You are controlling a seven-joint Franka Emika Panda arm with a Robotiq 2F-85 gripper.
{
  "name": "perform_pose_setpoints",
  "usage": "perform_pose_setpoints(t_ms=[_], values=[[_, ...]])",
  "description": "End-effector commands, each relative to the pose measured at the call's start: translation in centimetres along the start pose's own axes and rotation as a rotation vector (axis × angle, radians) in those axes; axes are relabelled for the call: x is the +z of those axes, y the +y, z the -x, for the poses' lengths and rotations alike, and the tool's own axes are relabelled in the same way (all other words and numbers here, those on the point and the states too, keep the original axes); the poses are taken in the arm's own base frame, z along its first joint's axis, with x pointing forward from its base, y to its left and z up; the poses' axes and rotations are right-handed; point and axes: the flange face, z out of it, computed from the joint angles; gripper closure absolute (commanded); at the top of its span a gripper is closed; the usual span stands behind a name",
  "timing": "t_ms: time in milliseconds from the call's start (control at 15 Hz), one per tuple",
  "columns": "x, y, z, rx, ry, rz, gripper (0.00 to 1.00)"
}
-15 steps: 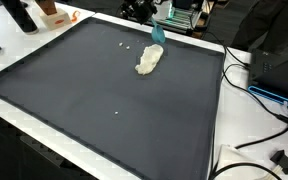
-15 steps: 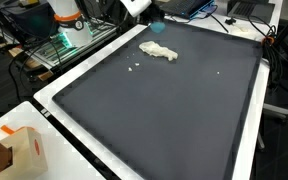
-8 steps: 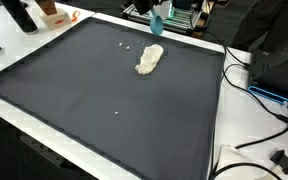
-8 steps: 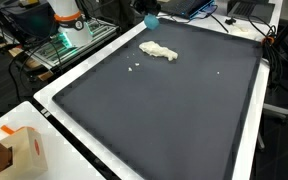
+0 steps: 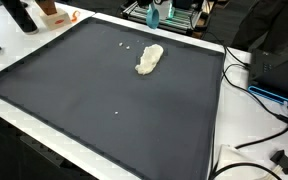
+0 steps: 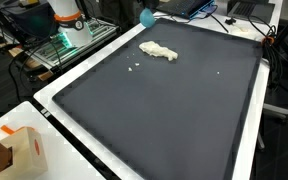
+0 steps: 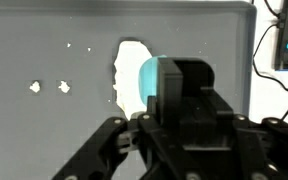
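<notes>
Nearest on the black mat (image 5: 54, 90): one lone white crumb (image 5: 119, 112). Farther in, toward the far edge, one pale crumpled lump (image 5: 150, 59), lying flat, long axis running 1 to 7 o'clock in an exterior view. Off its 9 o'clock in the wrist view, four small crumbs (image 7: 64, 87), well apart from it. Farthest, raised over the mat's far rim, the gripper (image 5: 154, 16), apparently clamped on one teal object (image 7: 150, 78). Lump at the gripper's 6 o'clock, not touching.
</notes>
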Motion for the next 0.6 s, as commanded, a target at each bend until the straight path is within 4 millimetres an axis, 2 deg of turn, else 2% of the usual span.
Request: perform_pose_setpoints(t_ms=[0, 533], values=[[-1.1, -2.1, 0.6, 0.0, 0.02, 0.113, 0.75], [-2.0, -4.7, 0.8, -0.045, 0.025, 0.339, 0.75]])
